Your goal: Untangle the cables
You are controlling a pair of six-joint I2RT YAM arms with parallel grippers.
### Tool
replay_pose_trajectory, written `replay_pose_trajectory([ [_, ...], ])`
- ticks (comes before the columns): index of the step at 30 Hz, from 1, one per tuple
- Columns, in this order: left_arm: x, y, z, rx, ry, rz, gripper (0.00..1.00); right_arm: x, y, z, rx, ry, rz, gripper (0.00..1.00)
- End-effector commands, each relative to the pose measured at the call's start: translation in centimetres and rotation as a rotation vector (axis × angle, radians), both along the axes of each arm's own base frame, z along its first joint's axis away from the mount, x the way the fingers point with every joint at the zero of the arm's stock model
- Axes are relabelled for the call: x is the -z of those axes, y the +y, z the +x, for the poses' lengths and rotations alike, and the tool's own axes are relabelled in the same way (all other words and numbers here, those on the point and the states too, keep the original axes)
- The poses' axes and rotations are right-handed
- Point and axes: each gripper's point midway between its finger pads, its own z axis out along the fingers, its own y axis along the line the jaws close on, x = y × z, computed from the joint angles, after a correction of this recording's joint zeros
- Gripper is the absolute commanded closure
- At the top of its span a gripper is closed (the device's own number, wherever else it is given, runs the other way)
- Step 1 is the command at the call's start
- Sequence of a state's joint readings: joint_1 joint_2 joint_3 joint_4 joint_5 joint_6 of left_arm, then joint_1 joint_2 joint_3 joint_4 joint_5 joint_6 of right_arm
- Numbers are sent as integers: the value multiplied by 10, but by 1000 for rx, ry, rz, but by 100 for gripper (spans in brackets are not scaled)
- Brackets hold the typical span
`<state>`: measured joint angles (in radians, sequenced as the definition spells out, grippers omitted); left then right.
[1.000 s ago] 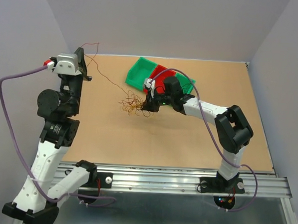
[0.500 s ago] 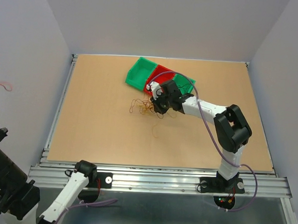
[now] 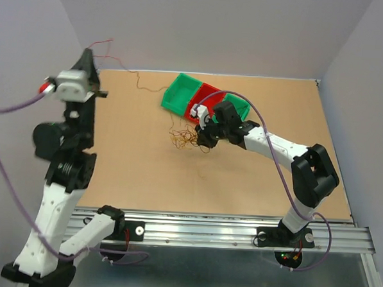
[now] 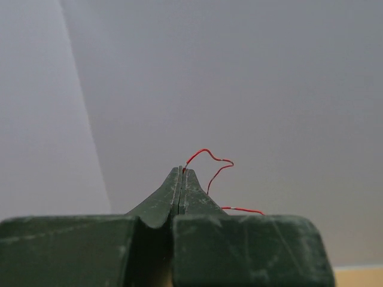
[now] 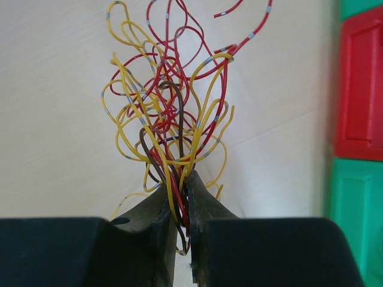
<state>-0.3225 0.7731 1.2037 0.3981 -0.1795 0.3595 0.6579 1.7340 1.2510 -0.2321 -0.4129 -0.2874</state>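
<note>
Left gripper (image 4: pixel 181 171) swung back up over the far-left corner of the table (image 3: pixel 132 179), clenched on one red strand (image 4: pixel 208 153) | right gripper (image 5: pixel 181 190) clamps the cables (image 5: pixel 164 113) just beside the bins (image 3: pixel 180 95) (likely anchoring them while that strand pulls free) | clump otherwise knotted

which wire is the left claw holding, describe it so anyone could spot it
Find the raised left arm at the far left corner of the table. Its claw is shut on one red strand. Unlike the yellow-red clump by the bins, it hangs alone in the air.
</note>
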Motion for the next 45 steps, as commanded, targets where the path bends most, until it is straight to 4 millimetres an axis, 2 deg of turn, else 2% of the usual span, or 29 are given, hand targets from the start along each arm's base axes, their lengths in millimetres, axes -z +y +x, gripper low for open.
replay_pose_trajectory([
  [1, 34, -47, 64, 137, 130, 78, 100, -18, 11, -30, -167, -22, 78, 85],
  [2, 55, -60, 92, 161, 202, 95, 100, -20, 12, -34, -188, -25, 89, 85],
  [4, 65, -78, 113, 214, 245, 133, 100, -27, 13, -41, -243, -45, 110, 85],
  [5, 86, -90, 136, 239, 302, 151, 100, -29, 15, -51, -289, -35, 132, 84],
  [6, 89, -96, 145, 252, 311, 162, 100, -32, 15, -56, -316, -39, 147, 83],
  [7, 108, -104, 167, 259, 358, 182, 100, -32, 16, -65, -365, -39, 164, 82],
  [10, 118, -117, 193, 283, 382, 207, 100, -33, 15, -76, -424, -48, 184, 79],
  [11, 136, -124, 211, 289, 423, 217, 100, -33, 16, -80, -447, -57, 190, 78],
  [13, 127, -128, 225, 283, 419, 210, 100, -33, 16, -81, -453, -60, 190, 78],
  [14, 144, -131, 241, 279, 468, 214, 100, -33, 16, -80, -450, -63, 188, 78],
  [15, 145, -132, 247, 275, 479, 211, 100, -34, 16, -79, -450, -64, 188, 78],
  [16, 129, -132, 250, 267, 453, 203, 100, -33, 17, -81, -455, -58, 190, 78],
  [17, 129, -134, 259, 263, 456, 196, 100, -33, 18, -80, -456, -57, 192, 78],
  [18, 138, -136, 265, 265, 473, 196, 100, -32, 18, -81, -461, -53, 194, 78],
  [19, 130, -138, 268, 274, 455, 192, 100, -34, 19, -83, -479, -55, 204, 78],
  [20, 132, -141, 273, 288, 462, 181, 100, -34, 19, -85, -490, -53, 210, 78],
  [21, 148, -147, 285, 297, 500, 178, 100, -36, 19, -87, -506, -60, 219, 78],
  [22, 138, -150, 289, 305, 487, 163, 100, -36, 19, -92, -529, -65, 226, 78],
  [23, 141, -152, 294, 306, 498, 155, 100, -36, 18, -94, -537, -69, 228, 78],
  [24, 159, -154, 308, 300, 546, 135, 100, -37, 18, -94, -542, -75, 229, 78],
  [25, 147, -149, 313, 267, 527, 111, 100, -37, 16, -96, -545, -81, 229, 76],
  [27, 151, -147, 327, 228, 535, 120, 100, -39, 15, -96, -547, -96, 230, 70],
  [29, 157, -142, 337, 181, 542, 128, 100, -39, 14, -97, -549, -99, 229, 69],
  [31, 149, -137, 340, 150, 521, 137, 100, -41, 14, -98, -551, -103, 231, 69],
  [34, 149, -133, 345, 110, 507, 155, 100, -44, 15, -98, -553, -110, 237, 69],
  [36, 156, -132, 347, 101, 519, 168, 100, -46, 16, -97, -555, -110, 242, 69],
  [41, 189, -141, 345, 135, 580, 200, 100, -50, 20, -93, -546, -100, 254, 69],
  [42, 191, -144, 342, 145, 582, 206, 100, -51, 22, -92, -547, -103, 258, 69],
  [45, 224, -155, 337, 174, 640, 243, 100, -56, 24, -90, -540, -109, 270, 68],
])
